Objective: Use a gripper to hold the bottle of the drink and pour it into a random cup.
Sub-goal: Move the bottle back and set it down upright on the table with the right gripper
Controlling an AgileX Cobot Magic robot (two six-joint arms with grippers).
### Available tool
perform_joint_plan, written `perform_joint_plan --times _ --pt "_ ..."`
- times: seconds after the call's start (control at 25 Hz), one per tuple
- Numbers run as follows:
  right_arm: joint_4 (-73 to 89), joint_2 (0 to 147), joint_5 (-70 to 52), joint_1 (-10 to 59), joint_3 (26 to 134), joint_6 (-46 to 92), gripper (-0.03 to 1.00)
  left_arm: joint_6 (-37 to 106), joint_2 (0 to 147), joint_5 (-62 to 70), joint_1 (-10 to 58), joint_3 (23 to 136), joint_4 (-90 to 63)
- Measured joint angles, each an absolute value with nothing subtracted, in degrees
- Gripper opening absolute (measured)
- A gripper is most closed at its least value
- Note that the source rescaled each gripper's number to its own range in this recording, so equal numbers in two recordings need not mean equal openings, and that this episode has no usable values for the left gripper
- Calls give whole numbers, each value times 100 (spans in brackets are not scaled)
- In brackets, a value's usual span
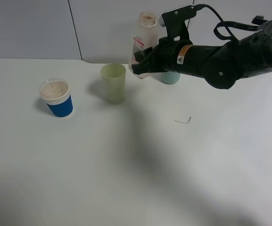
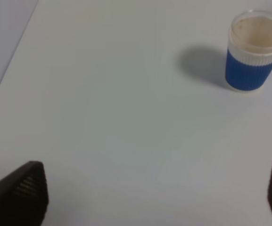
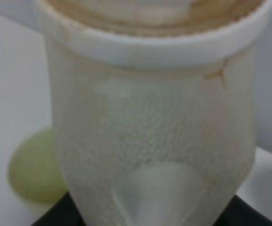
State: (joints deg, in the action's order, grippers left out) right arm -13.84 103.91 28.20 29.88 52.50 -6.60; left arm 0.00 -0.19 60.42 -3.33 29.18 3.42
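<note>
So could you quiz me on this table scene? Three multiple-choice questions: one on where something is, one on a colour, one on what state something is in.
1. Where does the blue cup stand?
A) at the left of the table
B) under the bottle
C) in a gripper

2. What colour is the cup just left of the bottle?
A) red
B) pale green
C) black

3. What state is the bottle in?
A) lying flat on the table
B) standing inside a cup
C) gripped by the right gripper

Answers:
1 A, it stands far left in the overhead view.
2 B, its wall is pale green.
3 C, the black jaws are closed on its body.
</note>
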Motion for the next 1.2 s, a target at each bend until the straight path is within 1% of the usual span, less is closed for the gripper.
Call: perform_joint_plan --times 0.4,0.72,0.84,1.0,1.2 --pt "-1589 10332 2720 2974 4752 -419 0 0 -19 6042 -333 2918 342" --pt "-1860 10150 2669 2754 4317 -407 0 0 -19 6042 -333 2918 342" --pt "-2159 10028 2879 2668 4106 -407 0 0 -19 6042 -333 2918 342" --pt "-2649 9987 3565 2422 3774 -465 0 0 -19 6042 -333 2918 345" --pt "-3782 9987 3938 2026 3671 -1207 0 0 -19 6042 -333 2918 345"
